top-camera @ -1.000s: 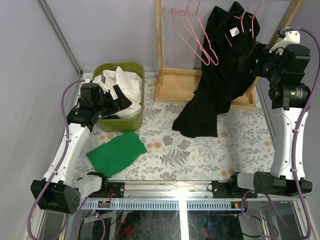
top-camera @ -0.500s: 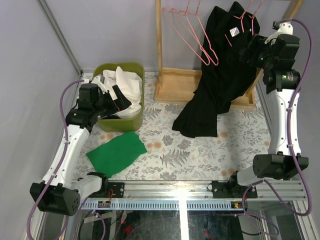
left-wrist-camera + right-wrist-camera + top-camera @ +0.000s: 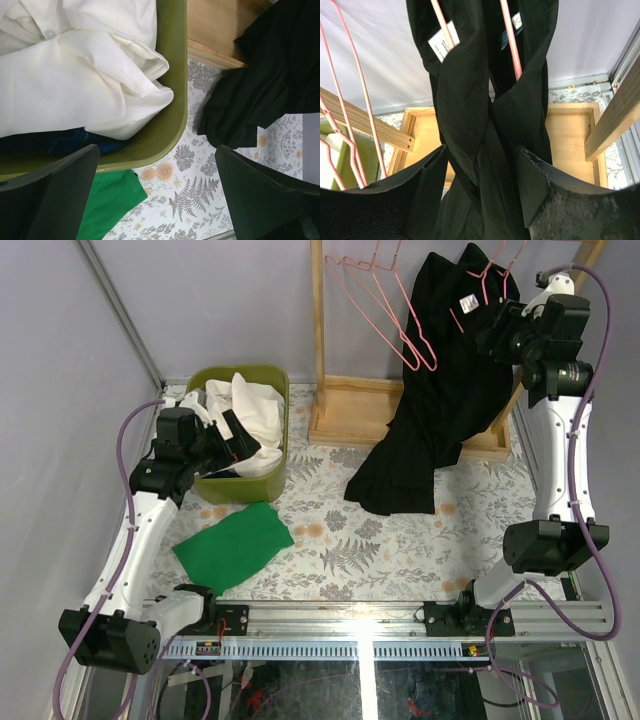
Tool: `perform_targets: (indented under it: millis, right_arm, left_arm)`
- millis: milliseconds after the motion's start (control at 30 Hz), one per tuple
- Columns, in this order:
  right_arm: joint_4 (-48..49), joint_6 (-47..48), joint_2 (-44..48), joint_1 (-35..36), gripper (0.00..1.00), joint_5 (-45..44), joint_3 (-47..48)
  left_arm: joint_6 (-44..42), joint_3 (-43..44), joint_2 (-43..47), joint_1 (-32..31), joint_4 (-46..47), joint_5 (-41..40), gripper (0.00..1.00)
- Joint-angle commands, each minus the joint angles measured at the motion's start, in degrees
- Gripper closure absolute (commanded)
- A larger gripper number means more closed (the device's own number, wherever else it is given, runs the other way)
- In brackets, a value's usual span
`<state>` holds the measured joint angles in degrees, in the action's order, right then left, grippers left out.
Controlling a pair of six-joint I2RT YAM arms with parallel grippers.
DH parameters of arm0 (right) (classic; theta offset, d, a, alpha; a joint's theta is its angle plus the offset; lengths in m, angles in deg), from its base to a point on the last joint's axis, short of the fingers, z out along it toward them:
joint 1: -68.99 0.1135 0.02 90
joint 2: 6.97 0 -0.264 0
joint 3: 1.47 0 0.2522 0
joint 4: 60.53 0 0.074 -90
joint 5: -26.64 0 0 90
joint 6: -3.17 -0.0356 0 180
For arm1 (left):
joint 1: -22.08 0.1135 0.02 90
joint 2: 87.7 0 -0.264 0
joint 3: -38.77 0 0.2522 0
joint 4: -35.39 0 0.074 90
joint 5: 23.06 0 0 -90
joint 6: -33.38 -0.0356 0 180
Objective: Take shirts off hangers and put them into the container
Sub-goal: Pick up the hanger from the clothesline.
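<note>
Right arm is raised at the far right of the wooden rack frame point(image 3: 318, 330). Right pincer point(image 3: 481, 152) sits just below the collar of the black collared shirt point(image 3: 430, 390). Its fingers are partly spread and a twisted fold of black cloth fills the gap. Cannot tell whether they bite.

The shirt hangs on thin pink wire hangers point(image 3: 511, 40). Two wires and two neck labels show, so possibly two garments overlap. The hem trails onto the floral tabletop point(image 3: 400, 540).

Left pincer point(image 3: 156, 148) is spread wide and empty, by the near right rim of the olive-green slotted plastic basket point(image 3: 176, 90) at far left. The basket holds a crumpled white shirt point(image 3: 75, 75) over blue cloth point(image 3: 75, 142).

Step in hand, as judged: grip the black shirt to strip it from its hanger.

Notes for a clean pull:
- Pinch cloth only. A pink wire runs just above the right finger; keep it out of the jaws.
- Take one layer if possible, else both garments may come together.
- Draw down and nearward so the shoulder slips off the wire end. A straight tug could unhook the hanger.
</note>
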<state>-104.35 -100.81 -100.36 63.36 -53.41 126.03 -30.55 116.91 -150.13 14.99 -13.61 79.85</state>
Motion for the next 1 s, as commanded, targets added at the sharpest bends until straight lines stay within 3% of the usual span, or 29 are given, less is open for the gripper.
perform_targets:
  millis: [0,233,367,700,867,967]
  right_arm:
    - [-1.16,0.02,-0.26,-0.06,0.38,1.30,1.35]
    - [-0.61,0.47,1.99,0.00,0.39,9.69,-2.54]
    - [0.24,-1.65,2.24,0.20,0.47,13.99,-4.24]
    - [11.24,-4.78,6.33,5.21,0.55,2.61,-15.85]
    - [15.05,-6.38,7.36,5.62,0.63,0.32,-17.78]
    - [15.68,-6.62,7.62,5.79,0.76,-1.12,-17.99]
  left_arm:
    - [1.26,1.01,1.57,-0.35,-0.32,-3.73,0.00]
    - [1.92,2.52,2.69,-0.26,-1.84,-10.12,0.00]
    - [3.22,2.59,3.62,-0.28,-2.06,-13.11,0.00]
    - [7.60,2.31,6.76,-0.30,-2.38,-25.89,0.00]
    - [5.20,0.32,8.73,-0.25,-1.10,-20.52,0.00]
    - [5.74,-0.70,9.06,-0.23,0.48,-16.14,0.00]
